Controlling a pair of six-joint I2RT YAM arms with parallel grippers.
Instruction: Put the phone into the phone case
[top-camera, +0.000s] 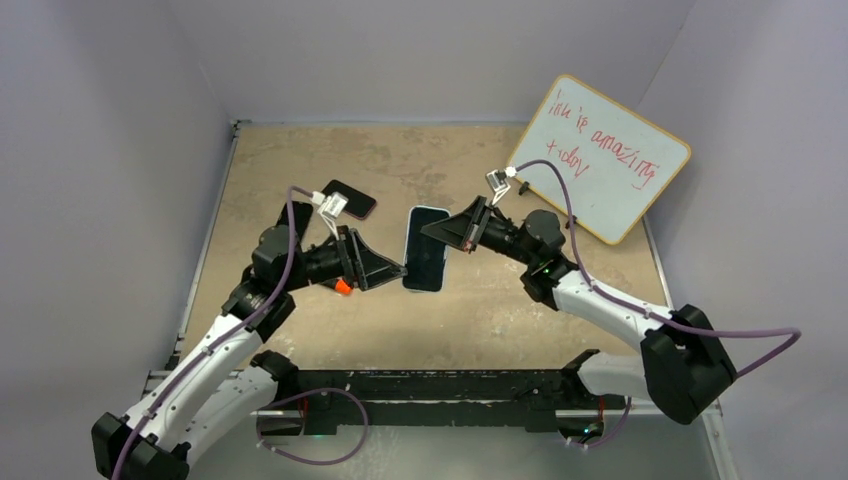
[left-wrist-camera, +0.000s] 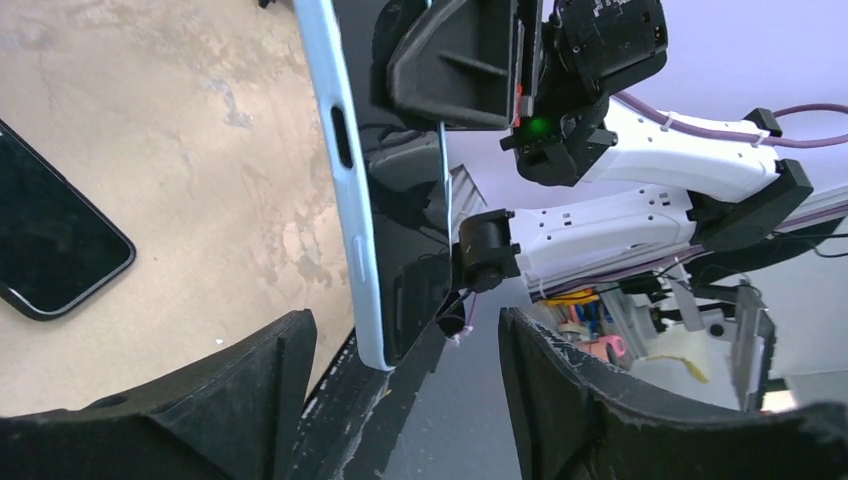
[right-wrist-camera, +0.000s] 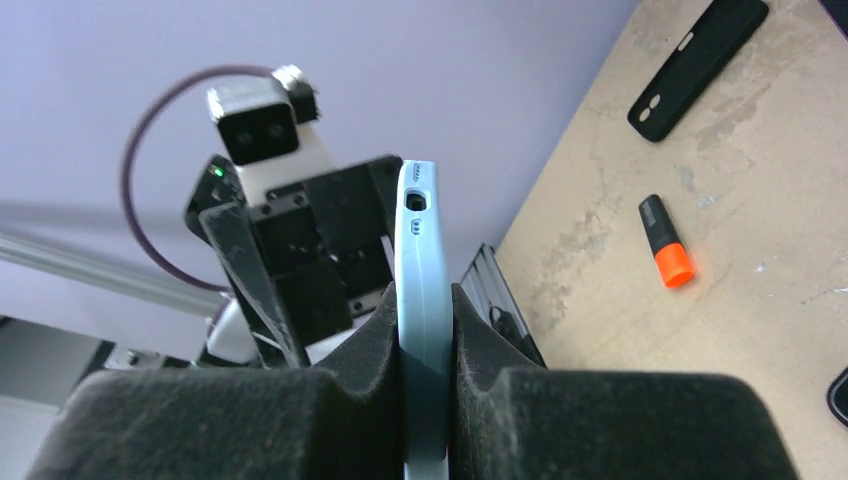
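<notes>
- Reading the right gripper (right-wrist-camera: 425, 330) first: its foam fingers (right-wrist-camera: 360, 350) pinch the light-blue, soft-rimmed phone case (right-wrist-camera: 420, 250) across its thickness; the case is held roughly level, lifted off the tan worn tabletop (top-camera: 300, 160)
- the left gripper (left-wrist-camera: 405, 325) has its fingers (left-wrist-camera: 285, 350) spread wide; the case's near end sits between them, and we see no contact
- the black glossy phone (top-camera: 350, 199) lies flat on the tabletop behind the left arm, well apart from the case; a dark glossy face fills the case's rim, and we cannot tell whether that is lining or a phone already seated
- what could go wrong, in our judgement: a left squeeze on the near corner could twist the case in the right pinch; it might then slip and drop
- one right finger presses on the case's open face; it would block a phone sliding in
- the soft rim could buckle under two grips, narrowing the opening
- an orange-capped black marker (top-camera: 343, 286) lies beneath the left gripper; a dropped case could land on it
</notes>
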